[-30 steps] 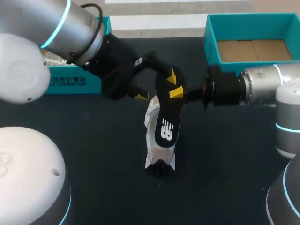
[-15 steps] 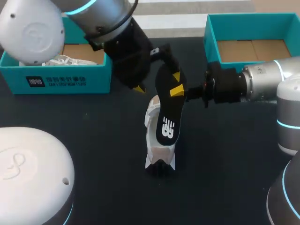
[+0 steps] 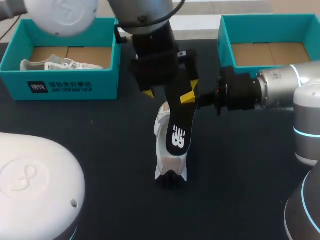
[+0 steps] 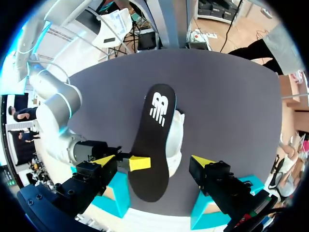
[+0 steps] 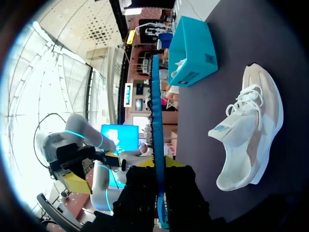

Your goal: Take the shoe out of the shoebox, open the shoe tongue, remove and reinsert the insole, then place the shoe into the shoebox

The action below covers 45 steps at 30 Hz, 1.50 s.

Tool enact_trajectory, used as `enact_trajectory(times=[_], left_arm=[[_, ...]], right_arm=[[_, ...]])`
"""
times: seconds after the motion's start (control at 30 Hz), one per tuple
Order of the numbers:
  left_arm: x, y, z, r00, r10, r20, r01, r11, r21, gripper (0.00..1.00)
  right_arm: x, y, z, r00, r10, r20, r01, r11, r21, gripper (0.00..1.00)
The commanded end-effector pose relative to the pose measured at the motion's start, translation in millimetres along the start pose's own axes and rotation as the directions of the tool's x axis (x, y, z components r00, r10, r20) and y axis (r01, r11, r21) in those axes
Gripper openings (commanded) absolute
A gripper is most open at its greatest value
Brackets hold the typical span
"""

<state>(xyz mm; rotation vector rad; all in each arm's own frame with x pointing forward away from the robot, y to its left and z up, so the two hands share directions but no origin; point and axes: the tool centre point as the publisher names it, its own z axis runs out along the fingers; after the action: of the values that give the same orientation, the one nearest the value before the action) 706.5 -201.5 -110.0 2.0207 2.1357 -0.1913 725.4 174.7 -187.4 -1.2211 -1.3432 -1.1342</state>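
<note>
A black insole with a white logo hangs tilted over a white shoe on the dark table. My right gripper is shut on the insole's upper edge, coming in from the right. My left gripper hovers open above that same end. In the left wrist view the insole and shoe lie between the spread fingers of the left gripper, untouched by either. The right wrist view shows the insole edge-on in the right gripper, with the shoe standing on its sole beside it.
A teal shoebox at the back left holds another white shoe. A second teal shoebox at the back right shows only its cardboard floor. My right arm stretches in front of that box.
My left arm has swung right and toward the back, uncovering the left shoebox; its gripper now sits over the insole's top. The right gripper, insole and shoe have stayed put.
</note>
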Motion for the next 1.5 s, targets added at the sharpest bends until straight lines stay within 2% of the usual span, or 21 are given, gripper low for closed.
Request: enact_trajectory(times=[0.03, 1.17, 1.23, 1.4, 1.47, 1.5], left_arm=[[-5.8, 3, 2, 0.989, -0.002, -0.150, 0.002, 1.000, 0.004, 1.00], [-0.1, -2, 1, 0.993, 0.022, -0.115, -0.020, 1.000, 0.022, 1.00], [1.1, -1, 0, 0.996, 0.020, -0.089, -0.018, 1.000, 0.016, 1.00], [3.9, 8, -7, 0.996, -0.032, 0.080, 0.034, 0.999, -0.022, 1.00], [5.7, 13, -11, 0.967, -0.051, 0.248, 0.056, 0.998, -0.014, 1.00], [7.4, 16, -12, 0.962, -0.055, 0.268, 0.062, 0.998, -0.017, 1.00]], right_arm=[[-2.5, 1.2, 2, 1.000, 0.001, -0.001, -0.001, 1.000, 0.004, 0.00], [-5.3, -1.1, 3, 1.000, 0.005, -0.007, -0.005, 1.000, 0.026, 0.00], [-5.4, -1.0, 3, 1.000, 0.006, -0.008, -0.005, 1.000, 0.026, 0.00], [-5.5, -1.0, 3, 1.000, 0.004, -0.007, -0.004, 1.000, 0.028, 0.00], [-5.5, -1.2, 2, 1.000, 0.004, -0.008, -0.004, 1.000, 0.028, 0.00], [-5.6, -1.4, 2, 1.000, 0.004, -0.008, -0.004, 1.000, 0.028, 0.00]])
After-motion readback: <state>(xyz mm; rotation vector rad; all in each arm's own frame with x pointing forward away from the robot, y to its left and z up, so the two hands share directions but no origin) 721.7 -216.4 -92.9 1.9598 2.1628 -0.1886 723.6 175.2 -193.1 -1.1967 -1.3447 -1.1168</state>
